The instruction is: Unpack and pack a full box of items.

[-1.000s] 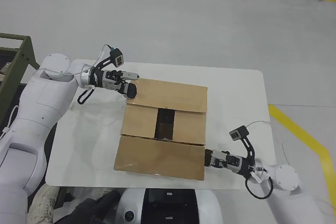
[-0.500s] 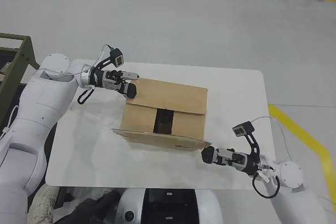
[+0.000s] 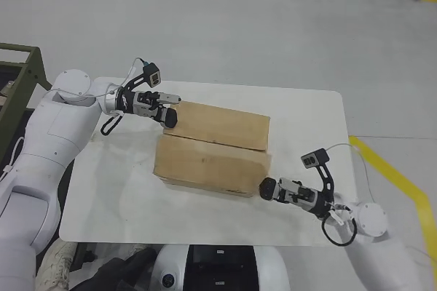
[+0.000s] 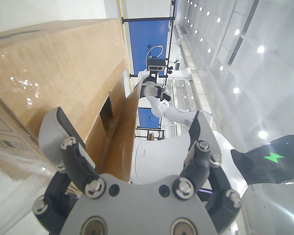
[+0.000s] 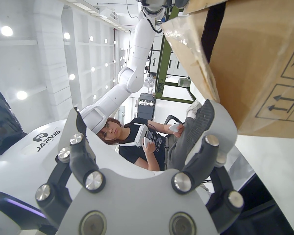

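Top view: the box (image 3: 211, 149), top folded over, sits mid-table (image 3: 306, 109). The left gripper (image 3: 172, 108) is at its 10 o'clock corner and the right gripper (image 3: 266, 190) at 4 o'clock, which I judge braces it for closing. Left wrist view: jaws apart, with a flap edge (image 4: 127, 135) between them. Right wrist view: jaws apart, one finger (image 5: 203, 123) touching the box.

Top camera downward — wrist cameras sideways, beside box (image 3: 218, 125)

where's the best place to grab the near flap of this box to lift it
Probably the right-end corner of the near flap, coming from the side of the right gripper: the flap isn't flat there, and a dark gap under its edge leaves room for a finger.
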